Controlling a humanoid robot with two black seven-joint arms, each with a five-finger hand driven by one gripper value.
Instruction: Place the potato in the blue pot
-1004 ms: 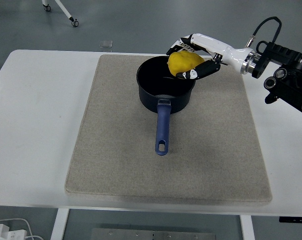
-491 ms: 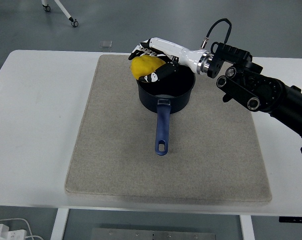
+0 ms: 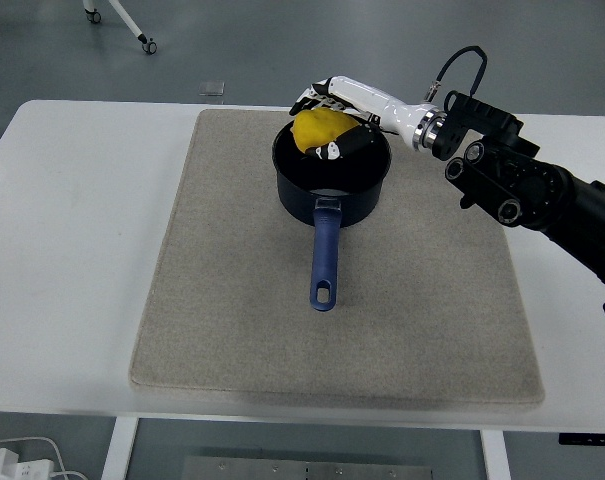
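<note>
The blue pot (image 3: 331,190) stands on the grey mat (image 3: 232,290) at the back middle, its handle (image 3: 325,260) pointing toward the near edge. My right hand (image 3: 327,125) reaches in from the right and is shut on the yellow potato (image 3: 318,127). It holds the potato over the pot's far rim, just above the opening. The left arm is not in view.
The right arm's black forearm (image 3: 527,190) stretches over the table's right side. The white table (image 3: 72,230) surrounds the mat. A caster leg (image 3: 132,30) shows on the floor at the top left.
The right hand with the potato swung left past the pot's far-left rim, then came back right and down over the pot's opening.
</note>
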